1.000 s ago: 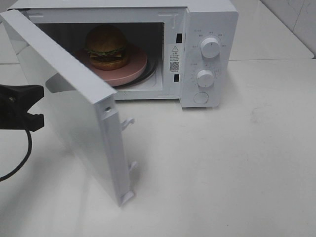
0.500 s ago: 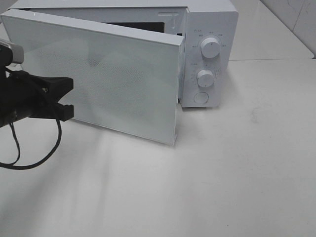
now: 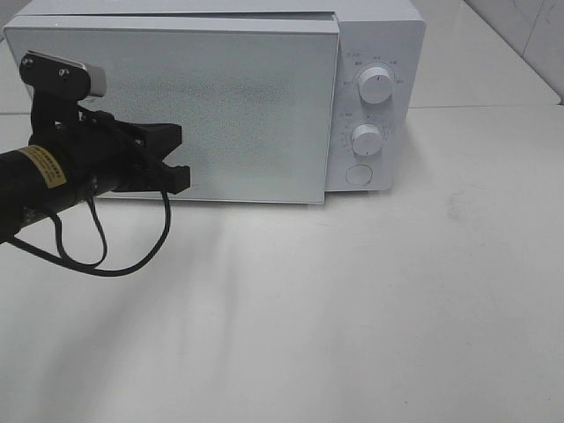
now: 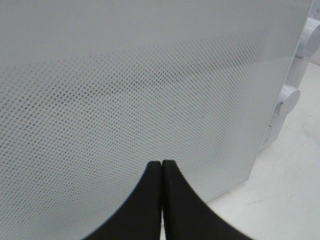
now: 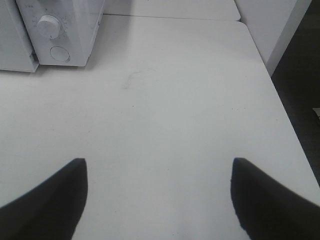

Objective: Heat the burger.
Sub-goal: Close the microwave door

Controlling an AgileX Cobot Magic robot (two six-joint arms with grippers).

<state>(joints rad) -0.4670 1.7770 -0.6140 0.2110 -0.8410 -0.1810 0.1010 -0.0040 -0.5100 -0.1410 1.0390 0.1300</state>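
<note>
Facing the flat, dot-patterned microwave door (image 3: pixel 247 106), left gripper (image 4: pixel 161 163), black and tapered, is pinched together, empty; right gripper (image 5: pixel 159 165) gapes wide.

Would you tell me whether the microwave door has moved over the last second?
Yes: the door has swung from wide open to closed, ending beside the fixed knob panel.

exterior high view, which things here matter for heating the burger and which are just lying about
For the job: microwave; door, looks shut; upper knob; lower knob; left gripper, shut, at the door. The burger is not in view.

Just there: black cable.
</note>
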